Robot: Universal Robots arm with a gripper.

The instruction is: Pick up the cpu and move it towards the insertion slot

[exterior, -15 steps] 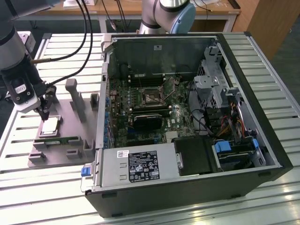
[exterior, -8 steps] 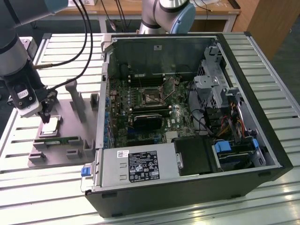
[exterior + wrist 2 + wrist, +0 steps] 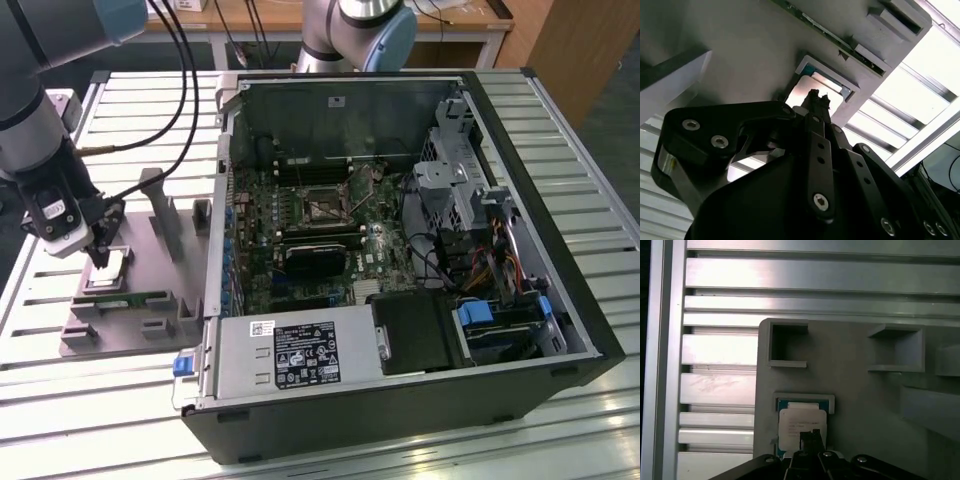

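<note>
**Gripper poised over the cpu in its tray nest**

The grey tray [image 3: 145,245] lies on the slatted aluminium table [image 3: 60,400], just beside the open computer case [image 3: 560,230] on the exterior view's left. The cpu [image 3: 114,265] lies flat in a shallow raised frame on that tray. In both wrist views its pale metal top [image 3: 799,421] [image 3: 801,94] shows, with a blue-green strip of its own circuit board along one edge. A long green memory stick [image 3: 135,298] lies in a channel of the same tray, near the cpu. The first wrist view also shows two square pockets [image 3: 785,342] moulded into the tray.

The gripper [image 3: 100,257] hangs directly over the cpu. In both wrist views its dark fingertips [image 3: 810,436] [image 3: 816,97] are drawn together with no gap between them, and they grasp nothing. Whether the tips touch the chip's top I cannot tell.

Inside the case lies the green motherboard, and on it the insertion slot [image 3: 322,206], a shiny square frame with a dark centre, well apart from the cpu. Below it in the exterior view sits a black rectangular block [image 3: 310,258].

A black-and-white label [image 3: 305,352] covers part of the silver power supply and a small white sticker [image 3: 262,327] sits beside it. Faint lines of print cross the cpu's top. None is legible.
</note>
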